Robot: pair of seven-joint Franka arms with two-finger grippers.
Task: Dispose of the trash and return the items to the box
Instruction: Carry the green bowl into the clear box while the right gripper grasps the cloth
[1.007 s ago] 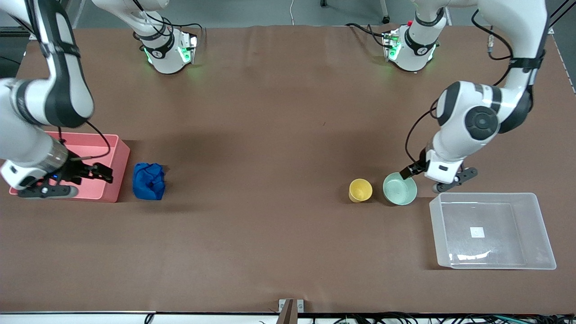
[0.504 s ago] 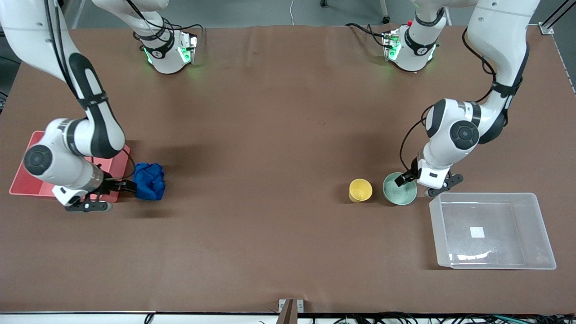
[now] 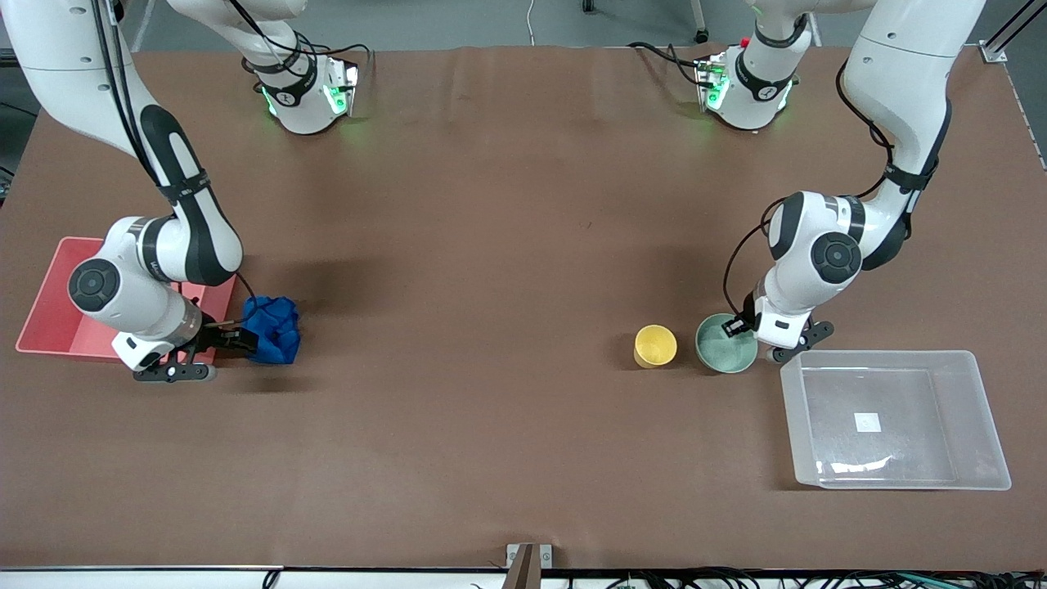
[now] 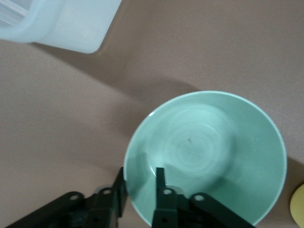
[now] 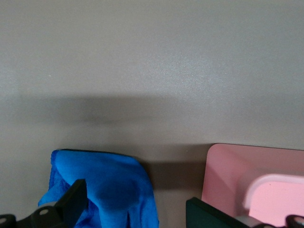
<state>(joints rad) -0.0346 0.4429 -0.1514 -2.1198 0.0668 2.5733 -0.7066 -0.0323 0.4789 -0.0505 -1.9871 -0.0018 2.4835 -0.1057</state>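
1 blue wad (image 3: pixel 272 329) sits between the right gripper's (image 5: pixel 135 209) wide-spread fingers, beside 1 pink bin (image 3: pixel 49 327). The left gripper (image 4: pixel 141 183) is closing on 1 green bowl's (image 4: pixel 209 156) rim, narrow; 1 yellow cup (image 3: pixel 655 345) beside it, 1 clear box (image 3: pixel 896 419) near. Brown table (image 3: pixel 491 245).

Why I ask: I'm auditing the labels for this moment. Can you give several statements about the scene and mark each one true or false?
1. The right tool is open at the blue wad. True.
2. The blue wad lies inside the pink bin. False: it lies on the table beside the pink bin.
3. The left tool is at the rim of the green bowl. True.
4. The yellow cup stands inside the clear box. False: the yellow cup stands on the table beside the green bowl, outside the clear box.
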